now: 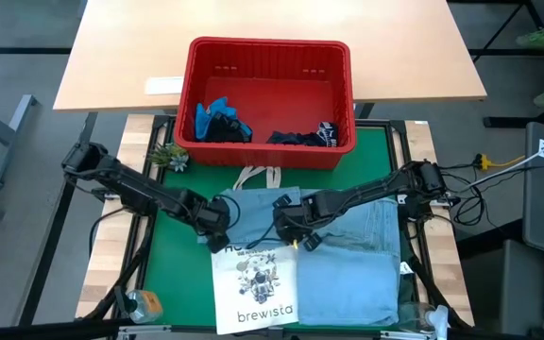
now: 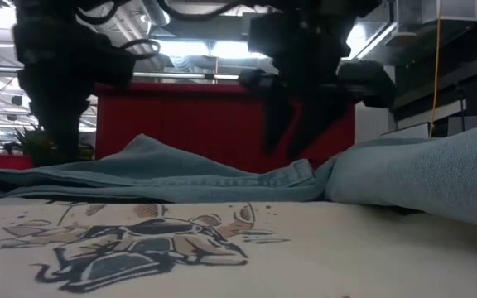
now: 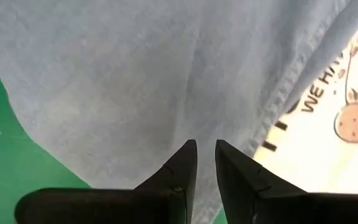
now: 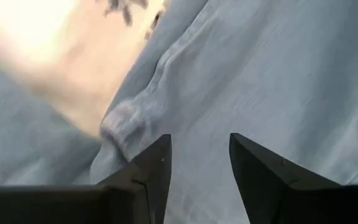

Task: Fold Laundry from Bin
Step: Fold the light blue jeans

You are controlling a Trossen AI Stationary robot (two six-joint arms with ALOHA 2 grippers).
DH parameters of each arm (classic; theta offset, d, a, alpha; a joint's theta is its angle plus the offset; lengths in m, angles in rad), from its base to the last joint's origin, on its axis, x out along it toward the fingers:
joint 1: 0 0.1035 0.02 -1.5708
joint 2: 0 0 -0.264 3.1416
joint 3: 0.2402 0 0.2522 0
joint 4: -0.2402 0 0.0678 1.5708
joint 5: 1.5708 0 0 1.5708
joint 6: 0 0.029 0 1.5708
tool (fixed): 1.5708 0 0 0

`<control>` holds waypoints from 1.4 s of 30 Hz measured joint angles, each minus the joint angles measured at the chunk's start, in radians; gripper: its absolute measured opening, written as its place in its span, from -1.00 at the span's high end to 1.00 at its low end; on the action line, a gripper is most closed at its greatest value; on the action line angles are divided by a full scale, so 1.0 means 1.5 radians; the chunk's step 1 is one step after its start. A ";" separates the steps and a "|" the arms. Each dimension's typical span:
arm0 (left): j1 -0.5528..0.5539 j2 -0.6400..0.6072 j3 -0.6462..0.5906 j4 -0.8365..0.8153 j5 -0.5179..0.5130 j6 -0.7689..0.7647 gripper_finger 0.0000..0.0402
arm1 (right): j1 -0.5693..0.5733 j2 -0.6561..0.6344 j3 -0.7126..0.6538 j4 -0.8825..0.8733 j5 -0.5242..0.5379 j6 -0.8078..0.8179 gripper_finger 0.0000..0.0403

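A light blue denim shirt (image 1: 348, 255) lies spread on the green mat (image 1: 173, 255), and its left part covers the far half of the white tote bag (image 1: 253, 288). The red bin (image 1: 268, 43) stands at the far edge; inside it lie a bright blue garment (image 1: 217, 115) and a dark navy one (image 1: 305, 137). My left gripper (image 3: 205, 148) points down over the shirt's left part near its hem, its fingers a narrow gap apart most likely with a bit of the denim between them. My right gripper (image 4: 201, 146) hangs open just above the shirt's middle, beside a bunched fold (image 4: 126, 124).
A small green plant (image 1: 170, 156) stands at the mat's far left corner. The tote's handles (image 1: 258, 176) stick out past the shirt toward the bin. A bottle (image 1: 142, 304) lies at the near left corner, and cables (image 1: 484, 165) hang at the right.
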 joint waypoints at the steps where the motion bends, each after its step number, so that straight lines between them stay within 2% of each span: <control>1: -0.009 0.000 0.000 0.002 -0.005 -0.005 0.73 | 0.000 0.000 0.000 0.009 0.000 0.000 0.20; 9: -0.079 0.008 -0.030 0.001 -0.081 -0.103 0.73 | 0.000 0.022 -0.027 0.037 0.000 0.000 0.20; 17: -0.124 0.018 -0.102 0.010 -0.072 -0.218 0.73 | 0.000 0.072 -0.033 0.043 0.000 0.000 0.20; 25: -0.129 0.016 -0.103 0.002 -0.041 -0.218 0.73 | 0.000 0.080 -0.013 0.025 -0.005 0.006 0.20; 28: -0.129 0.007 -0.078 -0.011 -0.021 -0.186 0.73 | 0.000 0.085 0.021 -0.019 -0.005 0.006 0.20; 32: -0.129 -0.023 -0.039 -0.020 -0.013 -0.163 0.73 | 0.000 0.086 0.100 -0.144 -0.002 -0.001 0.20; 37: -0.129 -0.046 -0.005 -0.007 -0.030 -0.137 0.73 | 0.000 0.085 0.189 -0.259 0.055 -0.002 0.20; 42: -0.129 -0.046 -0.002 0.024 -0.111 -0.133 0.73 | 0.000 0.083 0.233 -0.303 0.121 -0.020 0.20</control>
